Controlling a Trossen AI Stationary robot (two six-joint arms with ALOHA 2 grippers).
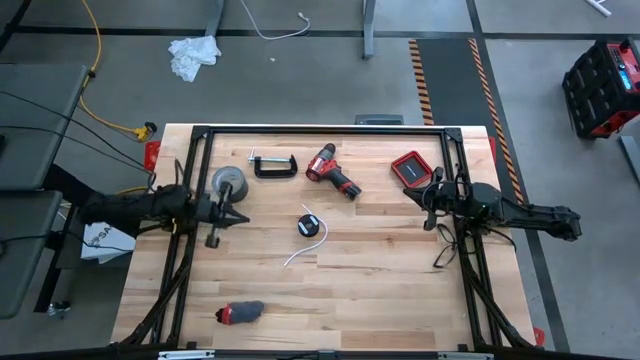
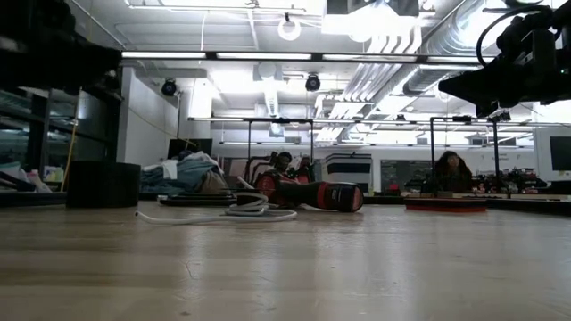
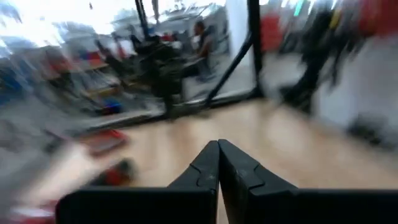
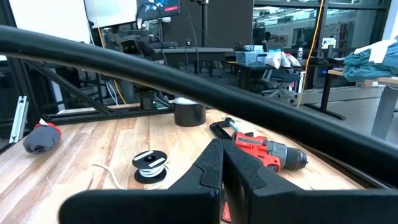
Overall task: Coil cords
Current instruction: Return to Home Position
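Sitting near the middle of the tabletop (image 1: 400, 280) was the white cable (image 1: 304, 249), with its little black disc (image 1: 310, 224) lying flat and some white turns showing on it. A loose tail curved off the disc toward the front-left. Nothing was touching it.

The left end effector (image 1: 241, 212) hung over the left side of the tabletop, just beside the tape roll (image 1: 228, 183) and well apart from the disc. Its own wrist view showed the two fingers (image 3: 205, 165) pressed together, nothing between them.

The right end effector (image 1: 428, 197) was over on the right side, near the red case (image 1: 410, 167), also far from the cable. Same deal there: fingers (image 4: 211, 163) pinched closed on nothing, with the disc (image 4: 150, 163) visible on the wood beyond the tips.

Other stuff lying around: a black C-clamp (image 1: 273, 164) and a red drill (image 1: 332, 172) along the back, between the tape roll and the case, plus a grey-and-red bundle (image 1: 240, 313) near the front-left edge. From table height the cable (image 2: 250, 211) looked like a low heap in front of the drill (image 2: 317, 193).
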